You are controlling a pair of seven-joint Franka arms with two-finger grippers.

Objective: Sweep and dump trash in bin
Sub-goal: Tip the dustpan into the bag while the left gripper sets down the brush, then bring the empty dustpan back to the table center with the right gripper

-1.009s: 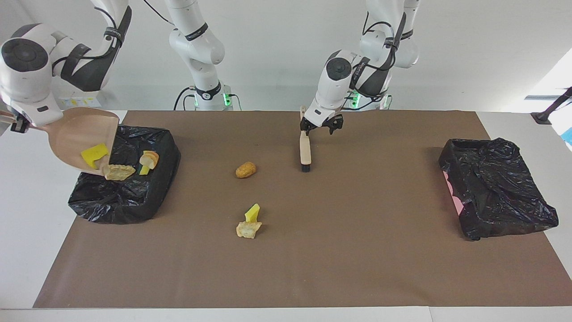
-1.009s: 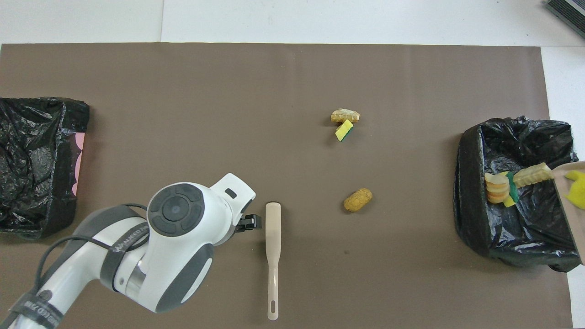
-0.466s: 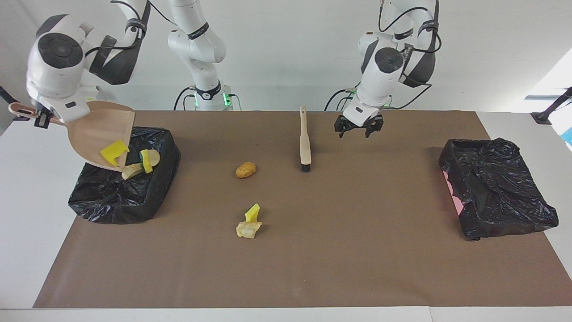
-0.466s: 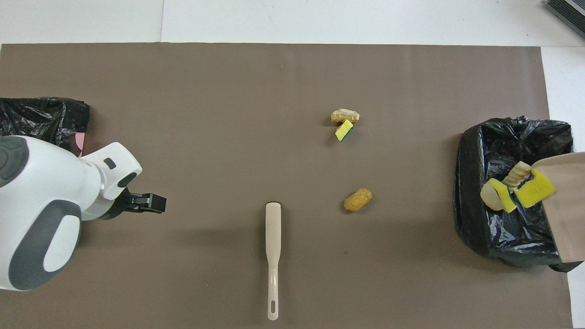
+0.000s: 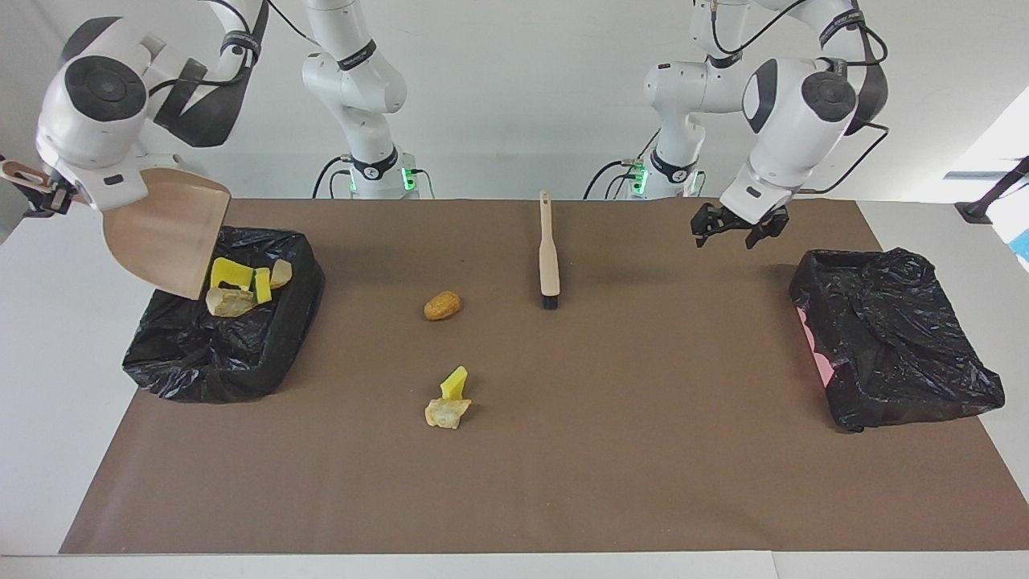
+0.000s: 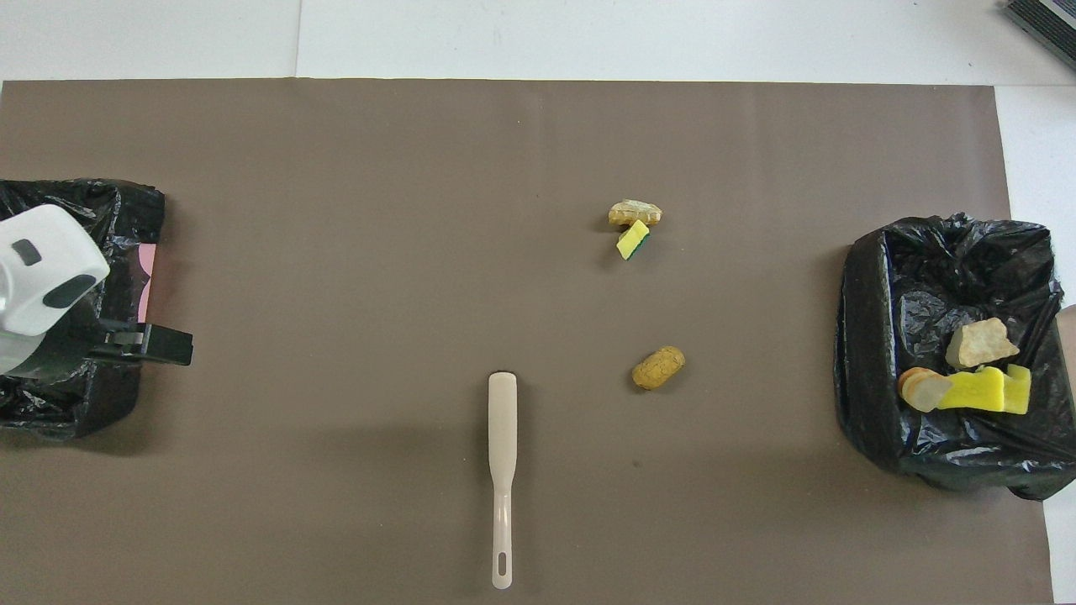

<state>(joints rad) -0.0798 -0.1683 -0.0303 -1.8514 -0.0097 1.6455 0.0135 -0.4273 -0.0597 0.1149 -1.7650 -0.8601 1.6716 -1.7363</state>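
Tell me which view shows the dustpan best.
The facing view: the whole dustpan shows there, tilted over the bin, its handle in the right gripper. The overhead view catches only a sliver of it at the frame's edge.

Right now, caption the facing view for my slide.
Right gripper tips dustpan over bin; three scraps remain on mat.
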